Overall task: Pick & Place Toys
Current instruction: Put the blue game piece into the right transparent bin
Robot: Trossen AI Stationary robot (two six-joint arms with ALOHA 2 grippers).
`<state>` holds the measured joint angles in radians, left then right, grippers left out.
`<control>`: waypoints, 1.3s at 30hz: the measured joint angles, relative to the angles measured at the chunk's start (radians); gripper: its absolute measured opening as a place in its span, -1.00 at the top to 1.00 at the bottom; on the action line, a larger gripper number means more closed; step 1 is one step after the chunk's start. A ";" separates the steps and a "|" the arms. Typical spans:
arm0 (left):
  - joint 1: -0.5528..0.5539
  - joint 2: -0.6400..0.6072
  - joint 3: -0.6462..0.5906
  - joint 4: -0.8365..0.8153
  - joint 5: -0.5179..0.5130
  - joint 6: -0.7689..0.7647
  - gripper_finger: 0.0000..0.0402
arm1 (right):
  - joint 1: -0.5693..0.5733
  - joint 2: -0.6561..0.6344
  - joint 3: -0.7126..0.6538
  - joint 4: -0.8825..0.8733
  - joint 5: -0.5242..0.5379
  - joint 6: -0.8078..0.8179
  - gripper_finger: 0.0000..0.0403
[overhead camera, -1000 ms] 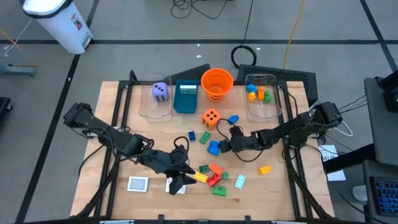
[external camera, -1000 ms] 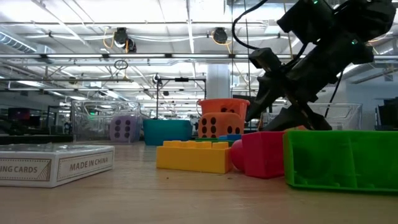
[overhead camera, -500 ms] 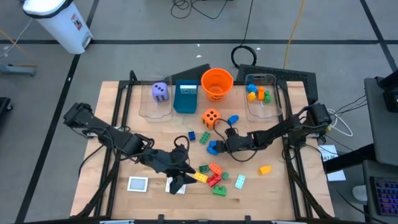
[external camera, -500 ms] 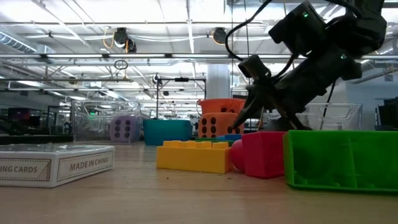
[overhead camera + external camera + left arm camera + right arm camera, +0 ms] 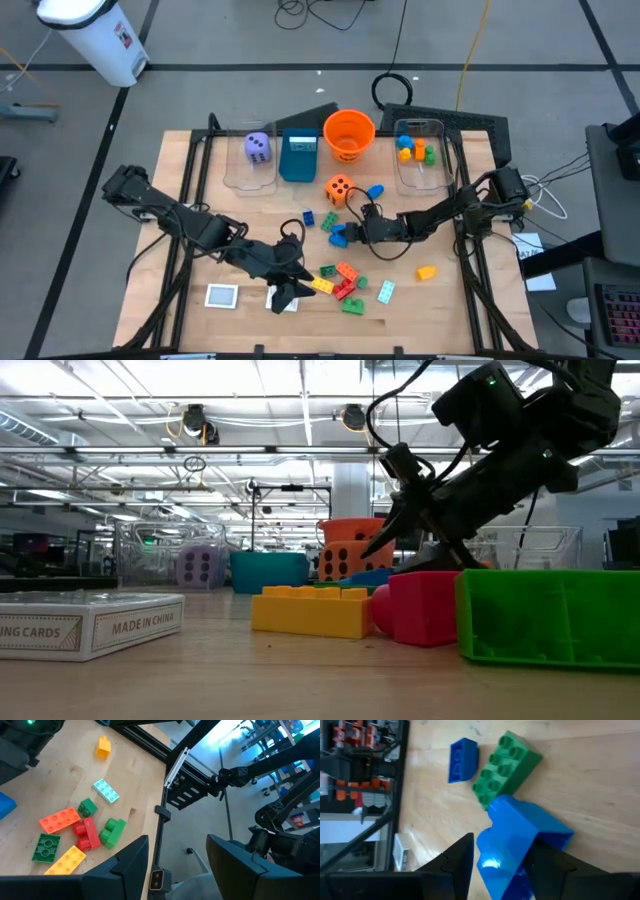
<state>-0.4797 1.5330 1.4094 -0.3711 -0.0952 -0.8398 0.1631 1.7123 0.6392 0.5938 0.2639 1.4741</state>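
My right gripper (image 5: 348,235) reaches in from the table's right to mid-table and is closing on a blue brick (image 5: 337,236); its wrist view shows that brick (image 5: 520,845) filling the gap between the fingers. Just beyond lie a green brick (image 5: 505,767) and a small blue brick (image 5: 462,760). My left gripper (image 5: 285,293) hovers near the front edge, open, with nothing between its fingertips (image 5: 177,840). A white card (image 5: 272,298) shows beneath it, partly hidden. A cluster of coloured bricks (image 5: 345,283) lies on the table beside it. My right gripper has one finger at the blue brick's hollow underside and the other outside it, not yet pinching it. The fingers come from the table's right, slanting down toward the left. The brick sits tilted between the fingers; I cannot tell whether its far end (image 5: 560,832) rests on the wood.
At the back stand a clear bin with a purple die (image 5: 257,146), a teal box (image 5: 298,156), an orange bucket (image 5: 349,134) and a clear bin with bricks (image 5: 419,150). An orange die (image 5: 339,188), a yellow brick (image 5: 427,272) and a card box (image 5: 221,296) lie loose.
My right gripper has sunk and tipped its fingers further down while shifting a little toward the table's left, at the blue brick. The blue brick has moved slightly to the left with it. My left gripper has kept still.
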 joint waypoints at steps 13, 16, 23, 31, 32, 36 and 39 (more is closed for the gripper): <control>0.000 0.000 0.000 -0.007 0.000 0.007 -0.04 | -0.007 0.000 0.000 0.000 0.027 -0.001 0.81; 0.000 0.000 0.000 -0.007 0.000 0.007 -0.04 | -0.011 -0.002 0.000 0.007 0.025 -0.004 0.92; 0.000 0.000 0.000 -0.007 0.000 -0.001 -0.04 | -0.013 -0.001 0.000 0.025 0.024 -0.032 0.95; 0.026 -0.024 0.000 0.011 0.008 -0.057 -0.04 | -0.013 -0.053 -0.001 0.145 0.023 -0.095 0.98; 0.033 -0.033 0.000 0.013 0.008 -0.060 -0.04 | -0.013 -0.071 -0.001 0.150 0.023 -0.107 0.98; 0.074 -0.066 0.000 0.038 0.008 -0.053 -0.04 | -0.013 -0.165 -0.001 0.180 0.037 -0.184 0.98; 0.119 -0.089 0.000 0.043 -0.014 -0.059 -0.04 | -0.013 -0.244 -0.001 0.221 0.102 -0.269 0.98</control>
<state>-0.3612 1.4435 1.4097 -0.3277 -0.1096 -0.8990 0.1505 1.4685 0.6384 0.8150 0.3655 1.2055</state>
